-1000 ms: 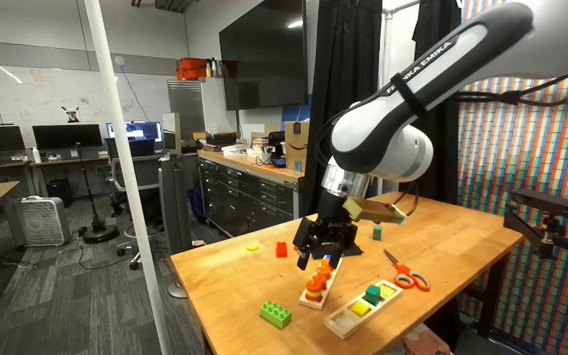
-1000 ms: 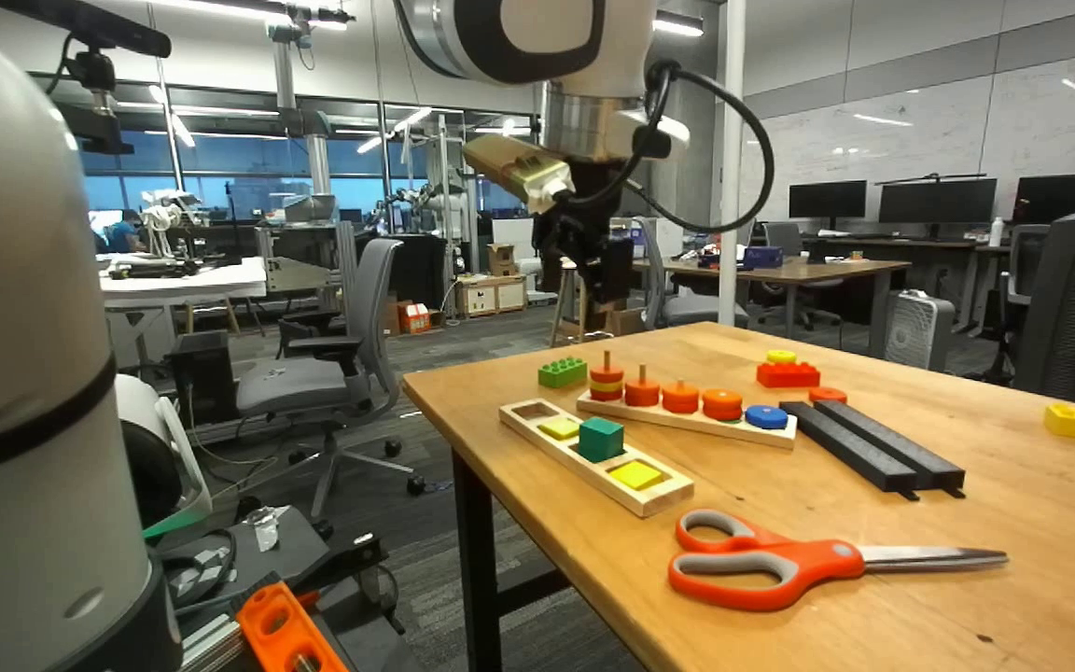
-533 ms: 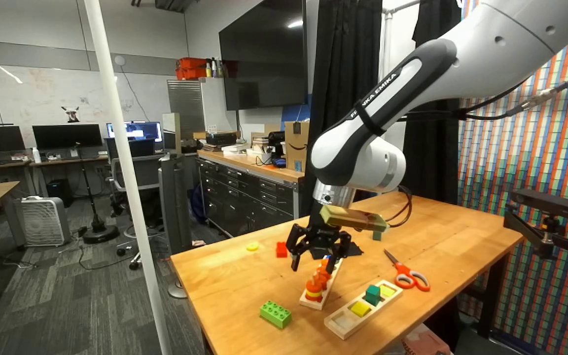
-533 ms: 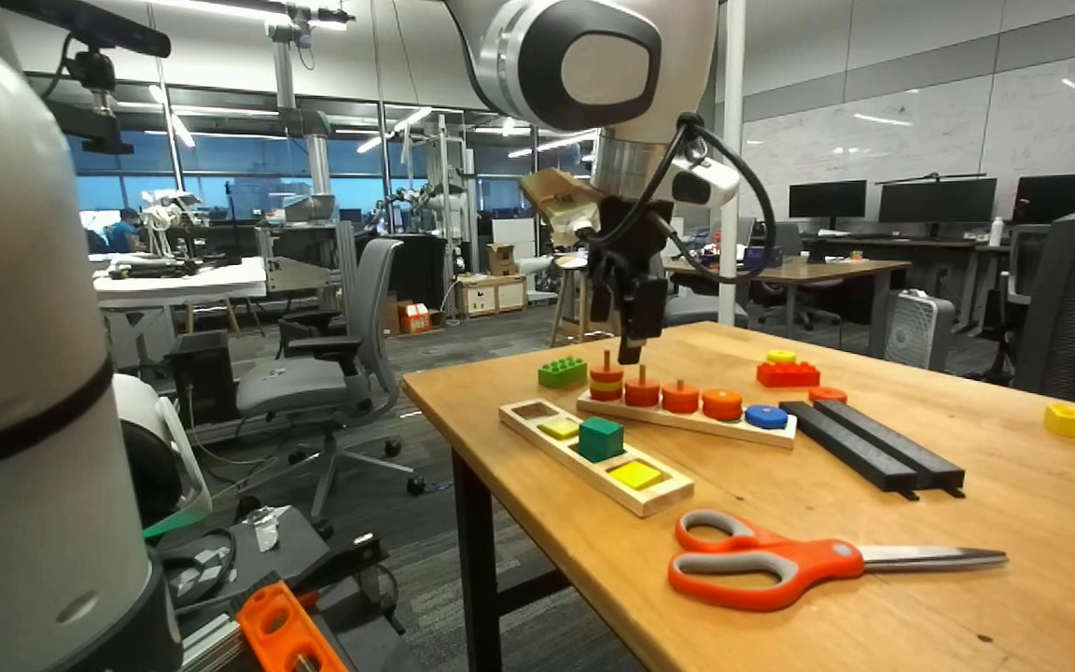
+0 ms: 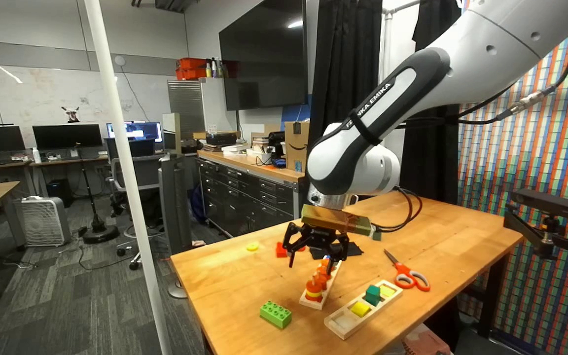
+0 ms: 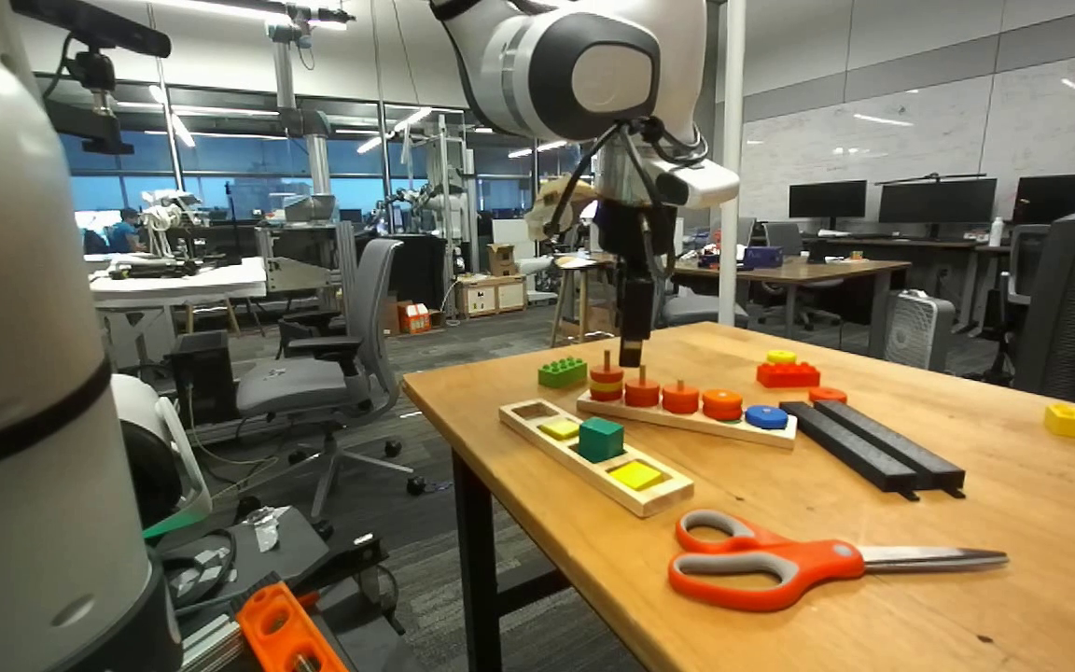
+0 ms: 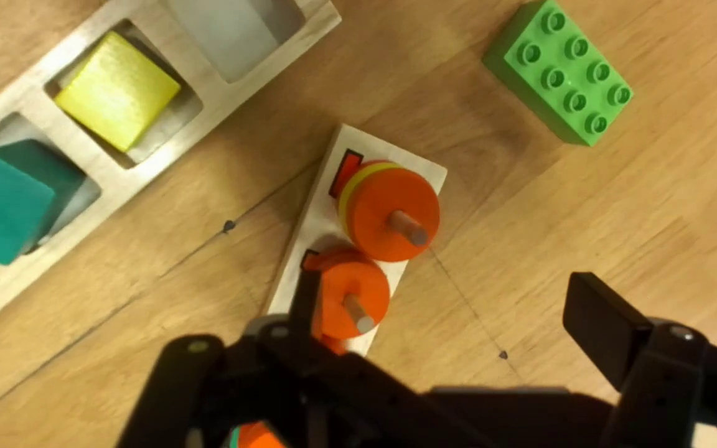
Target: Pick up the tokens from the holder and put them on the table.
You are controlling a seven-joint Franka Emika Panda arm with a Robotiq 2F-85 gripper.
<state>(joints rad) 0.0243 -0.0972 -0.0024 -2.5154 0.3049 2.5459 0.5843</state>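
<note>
Arm (image 5: 392,98): it is coming down and tipping upright, bringing the gripper (image 7: 445,305) low near the peg holder (image 7: 389,144).
Tokens (image 6: 680,399): they are staying on the peg holder, so a grab is probably still coming.
Gripper: its fingers (image 7: 607,330) are standing wide apart, holding nothing.
Peg holder: it is carrying orange, yellow and blue tokens, with some green peeking out.
Block tray (image 7: 218,102): it is holding two yellow blocks (image 7: 119,90) and a green block (image 7: 7,199).
Table (image 5: 442,229): it is waiting for the tokens.
</note>
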